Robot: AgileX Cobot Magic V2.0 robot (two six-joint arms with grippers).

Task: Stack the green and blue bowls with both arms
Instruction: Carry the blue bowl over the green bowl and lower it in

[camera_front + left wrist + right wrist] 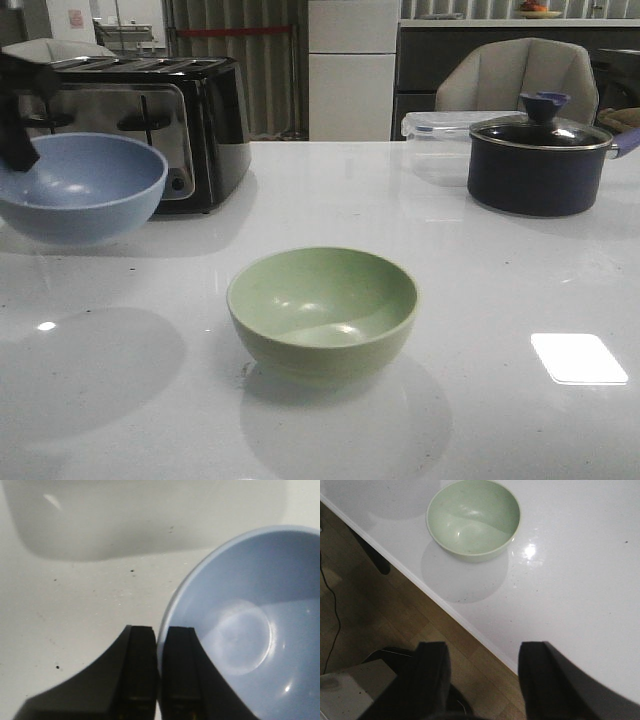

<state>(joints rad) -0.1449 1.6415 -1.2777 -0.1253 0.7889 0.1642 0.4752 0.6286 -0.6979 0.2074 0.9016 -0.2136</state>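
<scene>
Holding blue bowl (80,185) by rim, left gripper (160,672) clamped shut, raised up-left of green bowl (322,312); right gripper (482,672) open, off table.

Green bowl (322,312): matt, smooth, soft sheen inside. Blue bowl (80,187): matt, smooth. Table (500,300): white, glossy, faintly speckled. Toaster (170,125): shiny metal, black sides. Pot (540,165): dark enamel look, glass lid. Floor (395,625): wood.
</scene>
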